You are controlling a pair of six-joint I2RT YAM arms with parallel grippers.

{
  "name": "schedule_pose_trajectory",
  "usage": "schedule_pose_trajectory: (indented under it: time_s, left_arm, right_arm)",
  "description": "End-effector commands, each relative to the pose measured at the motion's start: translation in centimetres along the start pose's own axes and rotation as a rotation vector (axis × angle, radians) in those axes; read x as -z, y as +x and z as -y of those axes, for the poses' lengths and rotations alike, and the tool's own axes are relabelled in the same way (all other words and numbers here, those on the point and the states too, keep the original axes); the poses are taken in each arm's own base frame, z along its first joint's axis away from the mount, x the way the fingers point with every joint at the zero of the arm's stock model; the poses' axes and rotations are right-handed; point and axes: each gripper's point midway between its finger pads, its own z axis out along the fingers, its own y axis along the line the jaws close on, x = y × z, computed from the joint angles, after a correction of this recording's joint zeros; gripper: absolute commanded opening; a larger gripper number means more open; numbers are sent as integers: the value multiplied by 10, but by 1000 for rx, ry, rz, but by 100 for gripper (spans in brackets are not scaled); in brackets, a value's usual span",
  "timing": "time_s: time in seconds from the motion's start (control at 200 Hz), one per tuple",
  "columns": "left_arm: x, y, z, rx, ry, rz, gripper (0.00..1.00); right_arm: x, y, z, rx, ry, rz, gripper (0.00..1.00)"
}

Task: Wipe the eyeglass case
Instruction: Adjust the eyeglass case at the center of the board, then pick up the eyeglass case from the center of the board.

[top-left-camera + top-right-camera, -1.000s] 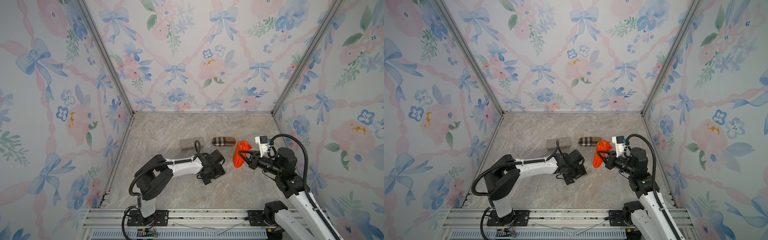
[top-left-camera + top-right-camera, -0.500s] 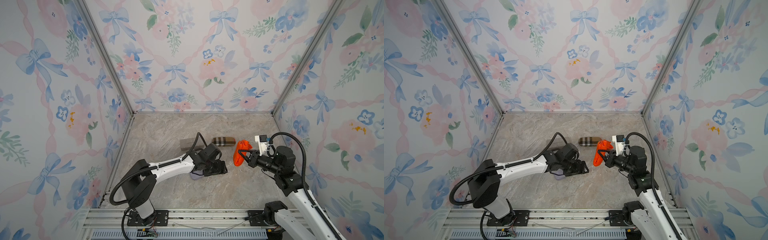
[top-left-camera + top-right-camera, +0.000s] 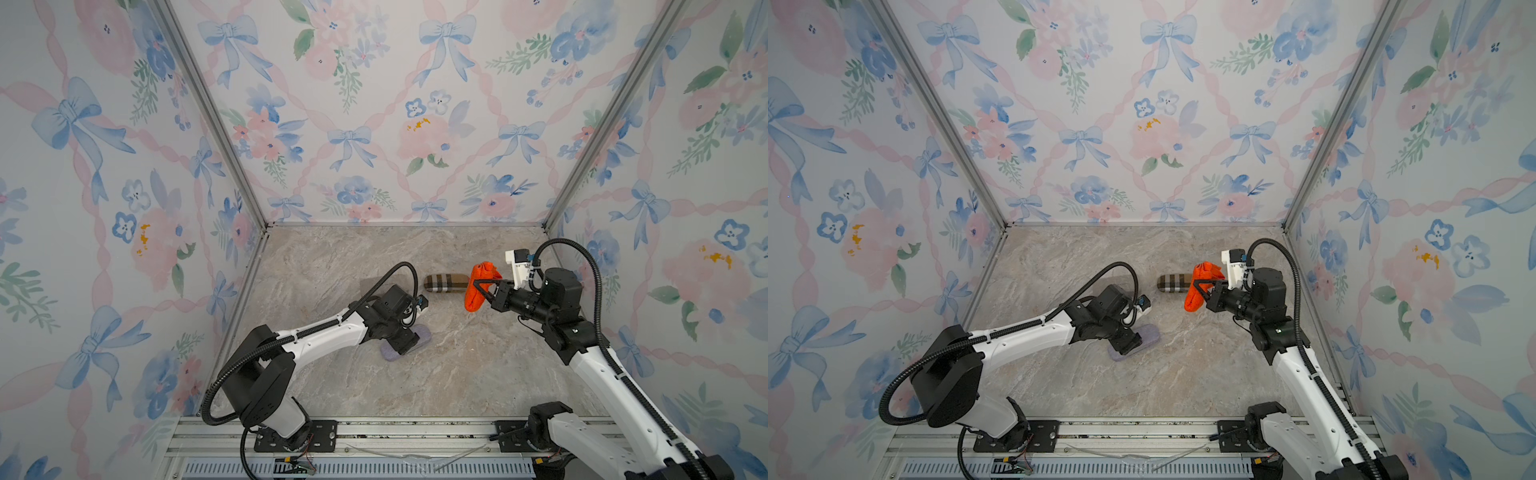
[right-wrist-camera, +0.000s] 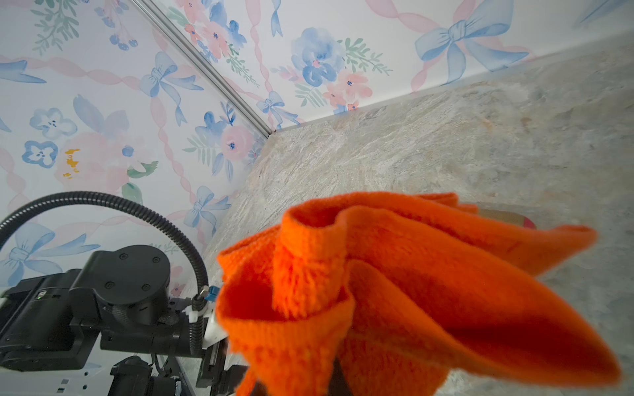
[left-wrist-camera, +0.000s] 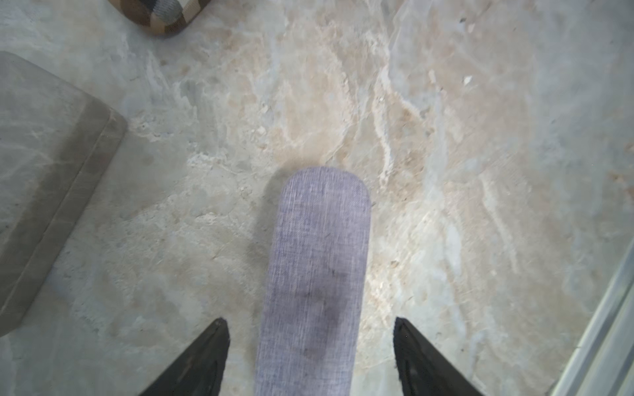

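Eyeglass case [image 5: 314,274], lavender, lay near the desk's [image 3: 457,374] middle; the left wrist view showed the left gripper [image 5: 308,322] with jaws released, astride it. Right gripper [image 3: 478,289] clenched an orange cloth [image 4: 377,274] mostly hiding its fingertips.

No lettering, brand, number or sign can be read. The lilac case [image 5: 314,274], the plaid case [image 3: 446,284] and the orange cloth [image 4: 394,291] show only weave and pattern. A tiny mark [image 4: 40,294] on the left arm [image 4: 120,284] is too small to read.
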Motion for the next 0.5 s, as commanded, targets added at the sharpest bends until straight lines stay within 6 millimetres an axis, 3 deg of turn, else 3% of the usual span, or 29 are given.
schedule_pose_trajectory:
  time_s: [0.0,0.15,0.255,0.495]
  left_arm:
    - [-5,11,-3,-129,-22,0,79]
    - [-13,25,9,-114,41,4,80]
    - [-18,35,3,-114,3,-8,80]
    - [-31,38,0,-102,-5,14,80]
  right_arm:
    - [-4,-19,-12,38,-28,37,0]
    - [-10,-19,-10,38,-32,26,0]
    - [-12,-18,-8,39,-30,24,0]
    - [-16,-16,-7,33,-35,13,0]
